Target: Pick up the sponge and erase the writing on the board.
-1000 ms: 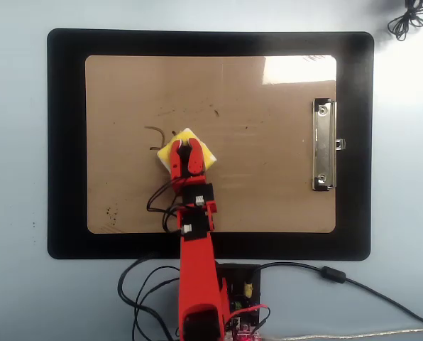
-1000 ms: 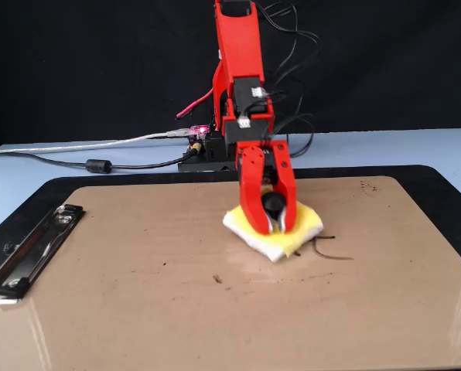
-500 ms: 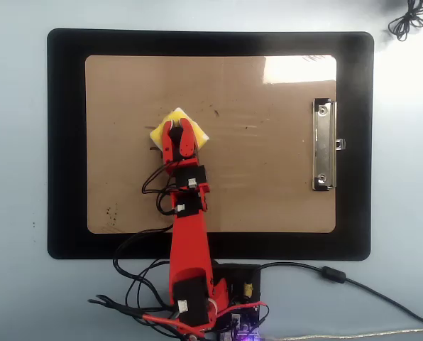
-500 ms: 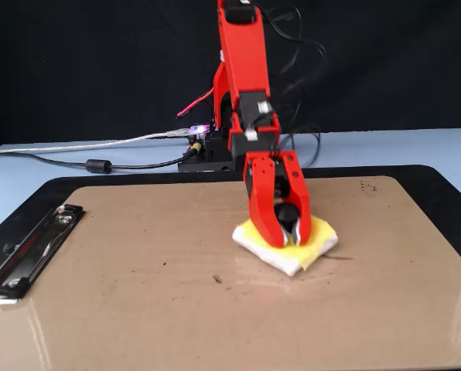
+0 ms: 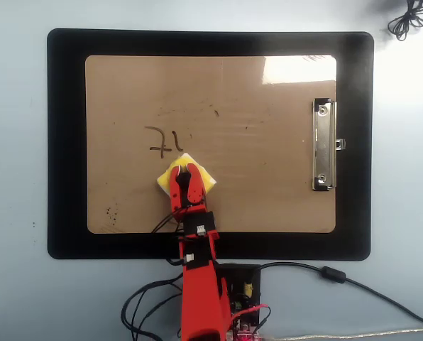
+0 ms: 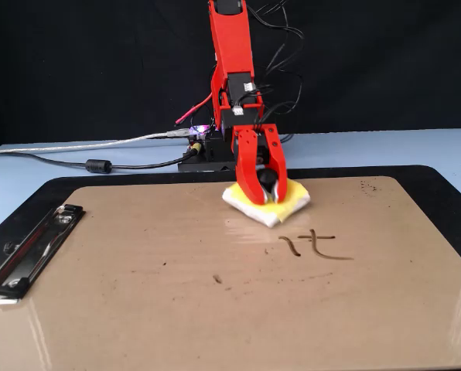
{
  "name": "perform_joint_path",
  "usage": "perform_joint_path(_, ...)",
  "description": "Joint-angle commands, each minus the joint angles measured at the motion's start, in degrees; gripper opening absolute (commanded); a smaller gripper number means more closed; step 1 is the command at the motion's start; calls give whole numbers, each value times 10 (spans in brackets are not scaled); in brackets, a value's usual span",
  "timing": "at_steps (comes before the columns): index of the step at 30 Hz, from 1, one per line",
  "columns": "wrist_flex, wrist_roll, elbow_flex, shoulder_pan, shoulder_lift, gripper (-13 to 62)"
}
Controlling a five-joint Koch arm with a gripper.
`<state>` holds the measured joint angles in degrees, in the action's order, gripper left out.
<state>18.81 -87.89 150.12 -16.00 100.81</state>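
Sitting flat on the board [image 5: 268,185], the sponge [image 5: 206,179] is now closer to the arm's base than 0.5 s ago; overhead view shows it having slid from approx the middle-left of the board back toward the near long edge. W/ that move, the writing [image 5: 163,141] is showing again: two dark marker strokes, just beyond the sponge in the overhead view, just in front of it and to its right in the fixed view [image 6: 309,246]. They were hidden under the sponge half a sec ago. Fainter smudges are lying farther up the board.

Gripper [image 6: 262,188] is pinching the sponge's black knob, red jaws narrow around it, pointing down, pressing the sponge onto the board. Arm [image 5: 197,298] is pulled in vs. before, more folded over its base.

Clip [image 5: 323,145] is sitting at the board's right short edge overhead, unchanged. Black mat [image 5: 66,142] is framing the board, and cables [image 6: 99,154] are trailing off the base.
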Motion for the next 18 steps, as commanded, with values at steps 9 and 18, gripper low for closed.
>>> perform_joint_path(9, 132, -3, -69, -10, -134, -77)
perform_joint_path(18, 116, -3, -69, -13, -126, -77)
